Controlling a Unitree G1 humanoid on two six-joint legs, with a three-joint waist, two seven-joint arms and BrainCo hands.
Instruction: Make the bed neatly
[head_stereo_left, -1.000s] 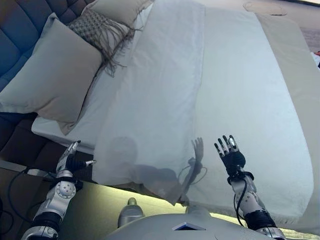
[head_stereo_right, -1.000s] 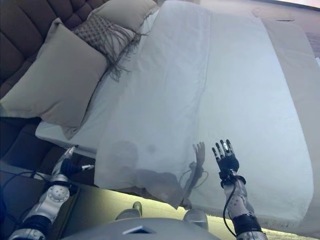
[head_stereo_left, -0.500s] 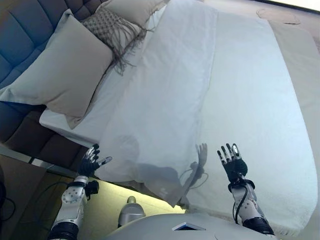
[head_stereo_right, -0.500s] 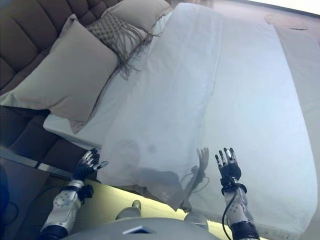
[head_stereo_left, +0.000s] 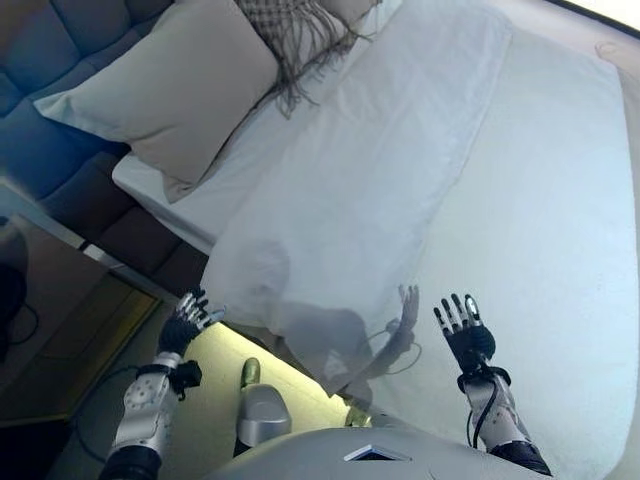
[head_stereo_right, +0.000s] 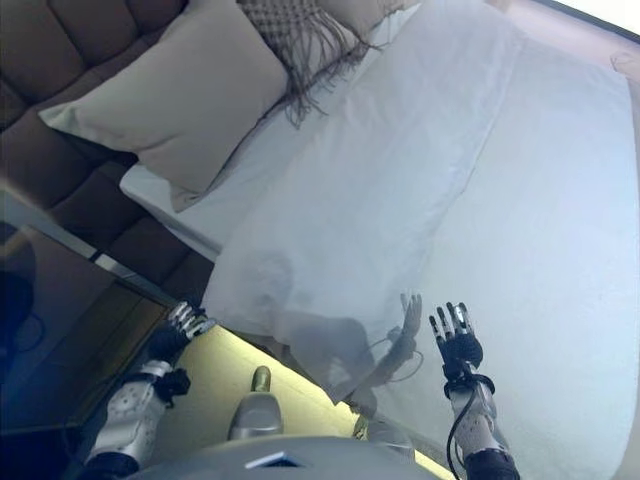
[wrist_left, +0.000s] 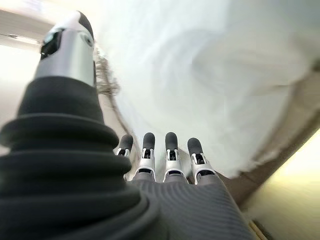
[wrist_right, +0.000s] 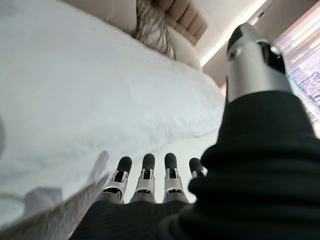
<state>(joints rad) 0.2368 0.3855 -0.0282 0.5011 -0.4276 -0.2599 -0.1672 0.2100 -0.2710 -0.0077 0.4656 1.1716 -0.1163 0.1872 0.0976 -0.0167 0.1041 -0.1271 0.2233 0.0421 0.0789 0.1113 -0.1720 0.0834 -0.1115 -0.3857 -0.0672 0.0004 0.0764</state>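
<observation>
Hands (head_stereo_left: 187, 322) open; duvet (head_stereo_left: 370, 190) lies diagonal.

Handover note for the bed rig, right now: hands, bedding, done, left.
Left robot hand: open, empty, by the bed's near corner beside the folded duvet edge, apparently not touching.
Right robot hand: open, empty, over the sheet.
Duvet lies as a folded-back band across the bed; pillow and fringed cushion at the headboard.
Done: nothing visibly.
Left: probably grasp duvet edge, spread, smooth.
</observation>
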